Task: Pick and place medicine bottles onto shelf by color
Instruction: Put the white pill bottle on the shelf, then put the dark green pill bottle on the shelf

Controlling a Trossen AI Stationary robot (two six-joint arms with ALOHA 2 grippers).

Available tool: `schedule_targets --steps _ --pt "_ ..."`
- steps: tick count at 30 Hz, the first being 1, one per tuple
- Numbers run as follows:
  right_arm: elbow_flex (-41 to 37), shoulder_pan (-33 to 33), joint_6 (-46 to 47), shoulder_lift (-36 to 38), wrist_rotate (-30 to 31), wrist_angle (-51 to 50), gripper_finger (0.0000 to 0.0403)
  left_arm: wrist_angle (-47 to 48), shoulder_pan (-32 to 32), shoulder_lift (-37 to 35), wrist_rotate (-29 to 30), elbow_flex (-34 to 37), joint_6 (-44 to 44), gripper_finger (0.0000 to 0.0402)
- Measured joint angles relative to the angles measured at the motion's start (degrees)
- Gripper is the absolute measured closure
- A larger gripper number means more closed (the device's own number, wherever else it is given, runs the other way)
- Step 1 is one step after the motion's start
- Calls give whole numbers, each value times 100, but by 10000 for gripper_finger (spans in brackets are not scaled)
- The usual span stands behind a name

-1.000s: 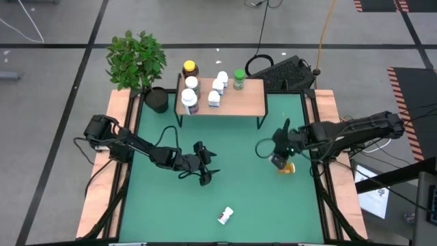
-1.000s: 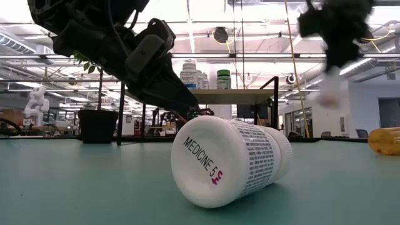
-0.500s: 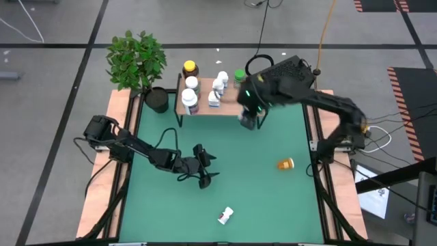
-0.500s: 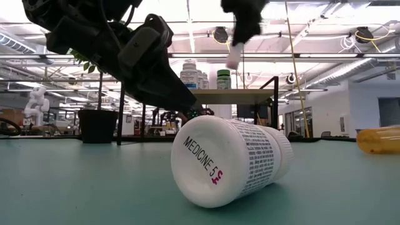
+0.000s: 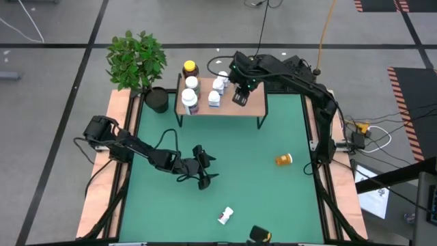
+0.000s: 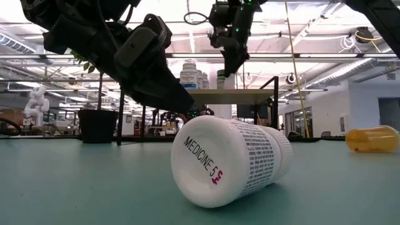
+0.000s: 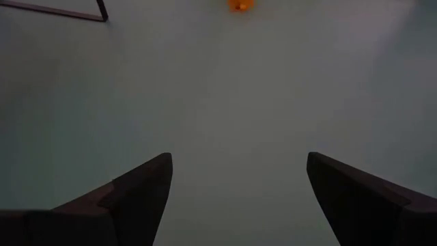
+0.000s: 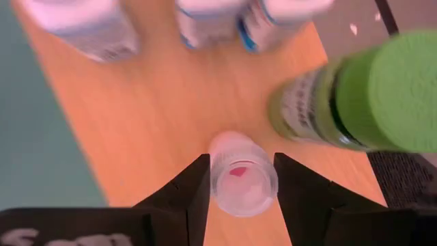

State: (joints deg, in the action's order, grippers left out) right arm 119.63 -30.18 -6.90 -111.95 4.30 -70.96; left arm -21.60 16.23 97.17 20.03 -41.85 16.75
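Observation:
My right gripper is over the wooden-topped shelf, shut on a small white bottle beside the green bottle. Several white bottles and an amber, yellow-capped one stand upright on the shelf's left half. A white bottle lies on its side near the table's near edge. An orange one lies on its side toward the right edge. My left gripper hangs open over bare green table. My right gripper pinches the white bottle between its two fingers, on opposite sides of the bottle's upper end. The fingers come from above, pointing down, and the bottle is upright. Whether its base rests on the shelf top I cannot tell.
A potted plant stands just left of the shelf. The shelf's right end shows bare wood. The green table has open room between the two lying bottles. A small dark object sits at the near edge.
My right gripper, carrying the white bottle, has swung up from the table's right side beside the orange bottle, toward the far edge and leftward. It now stands over the shelf next to the green bottle. The left arm has kept still.

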Motion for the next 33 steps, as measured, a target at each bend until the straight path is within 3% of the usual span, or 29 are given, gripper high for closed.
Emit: schedule_targets --steps 9,26,33 --pt "0 -43 -116 -50 -37 3 261 1 0 0 0 0 8 60" --pt "0 -46 -76 -43 -158 258 214 -3 0 0 0 0 -33 60" --pt "-2 -43 1 313 -158 259 208 -5 0 0 0 0 -50 60"
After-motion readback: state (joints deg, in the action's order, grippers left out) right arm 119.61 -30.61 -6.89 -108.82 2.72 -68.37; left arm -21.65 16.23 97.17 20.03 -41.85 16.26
